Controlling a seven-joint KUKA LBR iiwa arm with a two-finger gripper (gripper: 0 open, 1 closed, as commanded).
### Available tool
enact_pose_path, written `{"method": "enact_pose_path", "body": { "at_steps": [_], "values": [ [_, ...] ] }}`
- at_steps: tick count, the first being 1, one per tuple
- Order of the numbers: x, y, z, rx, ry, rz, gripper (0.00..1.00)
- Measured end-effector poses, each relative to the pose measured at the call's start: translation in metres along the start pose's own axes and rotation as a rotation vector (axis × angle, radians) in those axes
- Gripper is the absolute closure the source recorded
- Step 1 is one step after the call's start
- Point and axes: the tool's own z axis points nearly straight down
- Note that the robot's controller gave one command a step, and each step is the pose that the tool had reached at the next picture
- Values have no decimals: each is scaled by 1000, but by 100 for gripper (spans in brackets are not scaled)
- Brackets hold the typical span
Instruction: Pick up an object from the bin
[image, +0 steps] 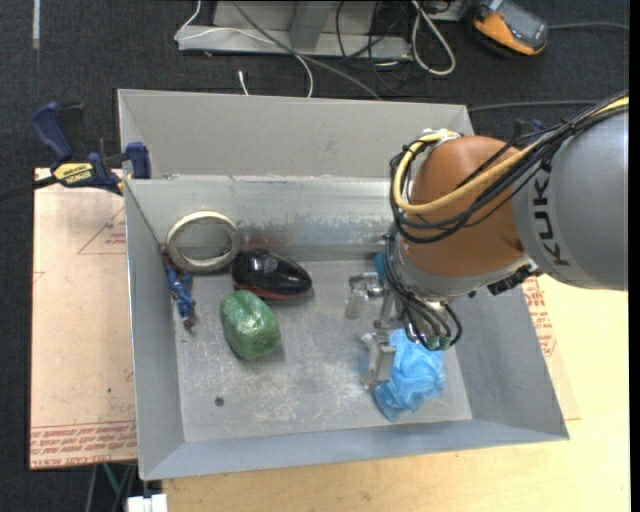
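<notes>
My gripper (368, 330) hangs low over the right half of the bin floor, under the orange wrist cover. Its two metal fingers (377, 362) stand apart, so it is open, and bare grey floor shows between them. A crumpled light-blue bag or cloth (412, 380) lies at the front right, touching the nearer finger on its right side and partly hidden under the wrist. A black and red computer mouse (270, 275) lies left of the gripper, near the back wall.
A green crumpled ball (250, 325) sits left of centre. A roll of beige tape (203, 242) leans in the back left corner, with a small blue tool (181, 295) along the left wall. The arm and its cables cover the back right.
</notes>
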Motion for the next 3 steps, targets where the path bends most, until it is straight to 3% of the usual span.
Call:
{"method": "enact_pose_path", "body": {
  "at_steps": [1, 2, 3],
  "values": [
    [-2, 0, -4, 0, -8, 3, 0],
    [7, -135, 113, -1, -11, 9, 0],
    [19, -141, 42, -5, -25, 19, 0]
  ]
}}
